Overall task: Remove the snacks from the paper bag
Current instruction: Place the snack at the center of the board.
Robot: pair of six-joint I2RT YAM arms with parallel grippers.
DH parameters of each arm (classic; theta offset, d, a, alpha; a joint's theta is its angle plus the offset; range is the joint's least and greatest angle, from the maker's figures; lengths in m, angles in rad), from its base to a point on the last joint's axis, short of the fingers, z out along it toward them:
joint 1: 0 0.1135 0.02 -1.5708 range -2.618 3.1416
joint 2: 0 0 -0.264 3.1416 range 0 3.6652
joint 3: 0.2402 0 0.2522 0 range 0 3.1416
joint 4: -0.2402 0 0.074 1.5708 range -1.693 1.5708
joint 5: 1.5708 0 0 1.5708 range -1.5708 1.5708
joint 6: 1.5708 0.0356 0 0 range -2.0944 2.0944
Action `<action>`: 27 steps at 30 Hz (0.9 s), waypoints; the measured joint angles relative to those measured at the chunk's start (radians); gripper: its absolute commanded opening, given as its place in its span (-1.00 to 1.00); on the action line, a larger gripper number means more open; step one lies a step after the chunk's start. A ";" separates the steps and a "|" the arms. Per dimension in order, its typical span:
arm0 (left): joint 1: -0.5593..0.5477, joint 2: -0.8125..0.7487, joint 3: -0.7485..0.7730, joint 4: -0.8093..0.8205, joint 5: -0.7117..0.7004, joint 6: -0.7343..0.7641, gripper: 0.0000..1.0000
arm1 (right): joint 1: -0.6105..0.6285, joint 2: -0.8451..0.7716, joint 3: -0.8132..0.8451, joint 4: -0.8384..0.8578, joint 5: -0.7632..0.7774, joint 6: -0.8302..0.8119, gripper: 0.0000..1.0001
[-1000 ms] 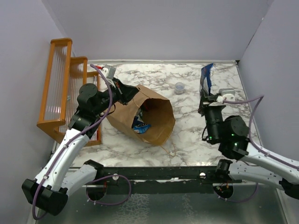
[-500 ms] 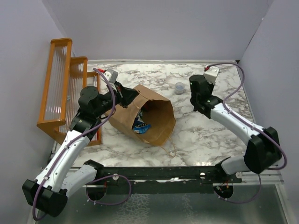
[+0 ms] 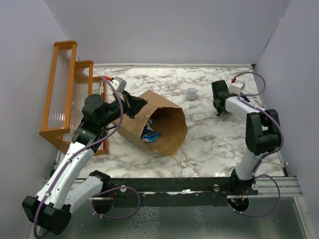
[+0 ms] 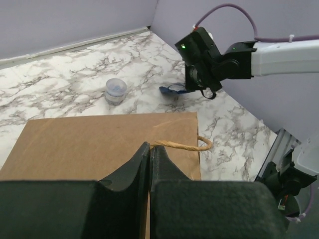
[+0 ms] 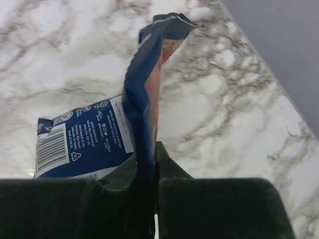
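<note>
The brown paper bag (image 3: 162,119) lies tipped on the marble table, its mouth towards the front right. A blue snack packet (image 3: 149,135) shows inside it. My left gripper (image 3: 135,106) is shut on the bag's twisted handle (image 4: 182,146); the jaws (image 4: 150,148) are pressed together. My right gripper (image 3: 219,106) is low at the far right and shut on a blue snack packet (image 5: 147,89), which stands edge-on above the jaws. A blue panel with a barcode (image 5: 79,144) lies on the marble beside it; whether it is the same packet I cannot tell.
A small clear plastic cup (image 3: 191,93) stands on the table (image 3: 209,144) between the bag and the right gripper, and shows in the left wrist view (image 4: 115,90). An orange wooden rack (image 3: 67,94) stands at the left edge. Grey walls close the back and right sides.
My right arm has swung from holding the blue packet up in the air to reaching out to the far right, with the packet down near the marble. The left gripper and bag barely moved.
</note>
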 measured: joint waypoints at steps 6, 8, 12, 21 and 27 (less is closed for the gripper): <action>0.001 0.000 0.000 -0.013 0.000 0.007 -1.00 | 0.006 0.198 0.243 -0.016 -0.097 -0.049 -0.87; 0.003 0.000 0.000 -0.014 0.000 0.007 -1.00 | 0.009 0.241 0.311 -0.029 -0.121 -0.057 -0.87; 0.013 0.008 0.000 -0.013 0.000 0.007 -1.00 | 0.013 0.241 0.335 -0.011 -0.156 -0.072 -0.81; 0.034 0.022 0.000 -0.013 0.003 0.006 -1.00 | -0.084 0.047 -0.015 0.159 -0.317 0.081 0.35; 0.039 0.046 0.000 -0.010 0.015 0.009 -1.00 | -0.156 -0.326 -0.332 0.293 -0.355 0.121 0.64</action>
